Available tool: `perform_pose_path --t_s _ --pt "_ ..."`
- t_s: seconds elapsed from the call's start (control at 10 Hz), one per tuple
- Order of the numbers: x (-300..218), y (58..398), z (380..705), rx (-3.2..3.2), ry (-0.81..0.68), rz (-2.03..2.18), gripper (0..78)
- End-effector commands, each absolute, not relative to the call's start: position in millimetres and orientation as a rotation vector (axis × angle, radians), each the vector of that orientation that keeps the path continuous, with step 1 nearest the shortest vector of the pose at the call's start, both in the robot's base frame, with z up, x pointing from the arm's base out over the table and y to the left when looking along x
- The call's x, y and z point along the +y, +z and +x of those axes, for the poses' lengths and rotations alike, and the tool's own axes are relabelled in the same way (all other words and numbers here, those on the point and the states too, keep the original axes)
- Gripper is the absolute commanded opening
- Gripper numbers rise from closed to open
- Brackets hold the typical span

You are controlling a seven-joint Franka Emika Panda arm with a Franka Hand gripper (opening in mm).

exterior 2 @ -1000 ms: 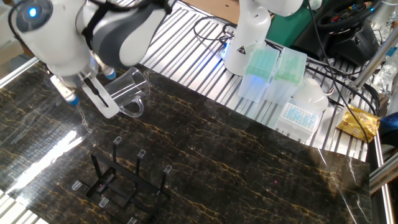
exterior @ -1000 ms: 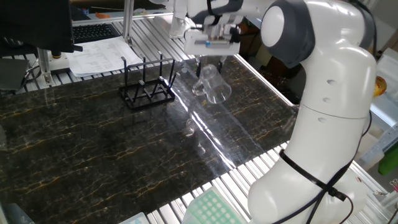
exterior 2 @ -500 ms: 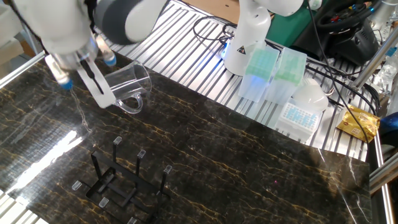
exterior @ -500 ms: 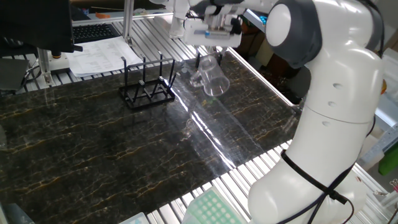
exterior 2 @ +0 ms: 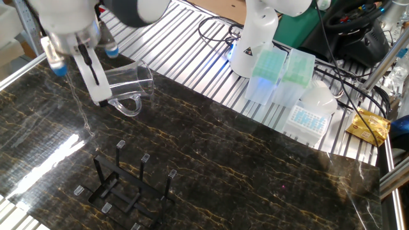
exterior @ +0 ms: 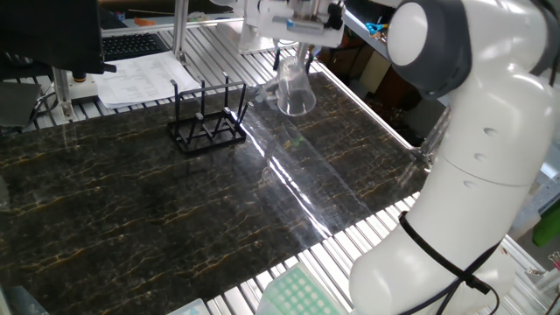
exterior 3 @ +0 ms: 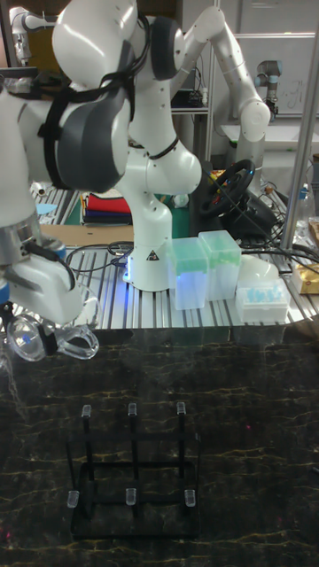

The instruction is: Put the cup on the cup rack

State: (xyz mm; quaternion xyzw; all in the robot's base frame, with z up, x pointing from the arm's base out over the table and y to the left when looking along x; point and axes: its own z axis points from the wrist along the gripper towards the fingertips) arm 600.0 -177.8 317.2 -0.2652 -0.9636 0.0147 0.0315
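The cup (exterior: 295, 88) is clear glass with a side handle and hangs in the air, tilted, above the dark marble table. My gripper (exterior: 294, 59) is shut on the cup near its base, high above the table's far side. In the other fixed view the cup (exterior 2: 130, 79) lies almost on its side with its handle pointing down, and my gripper (exterior 2: 96, 80) clamps it from the left. The cup rack (exterior: 207, 124) is black wire with upright pegs. It stands on the table, left of and below the cup. The cup rack (exterior 2: 125, 183) holds nothing. The tall fixed view shows the cup (exterior 3: 37, 341) up and left of the cup rack (exterior 3: 133, 479).
Papers (exterior: 142, 77) and a keyboard lie on the slatted bench behind the rack. Pipette tip boxes (exterior 2: 281, 71) and a second robot's base (exterior 2: 254, 38) stand beyond the table's far edge. A green tip box (exterior: 297, 293) sits at the near edge.
My gripper has risen with the cup in it and moved it toward the back of the table. The rack has not moved.
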Motion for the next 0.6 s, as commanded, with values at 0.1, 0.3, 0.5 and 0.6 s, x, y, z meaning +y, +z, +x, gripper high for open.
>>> perform_pose_path --t_s 0.1,0.3,0.5,0.6 --pt "-161.8 309.2 620.4 -3.001 0.111 -1.02 1.1" --pt "-158.2 305.1 623.7 -3.003 0.137 -1.057 1.1" --pt "-156.6 303.1 625.3 -2.994 0.166 -1.138 1.1" --pt "-157.0 303.4 625.3 -2.976 0.19 -1.198 1.1"
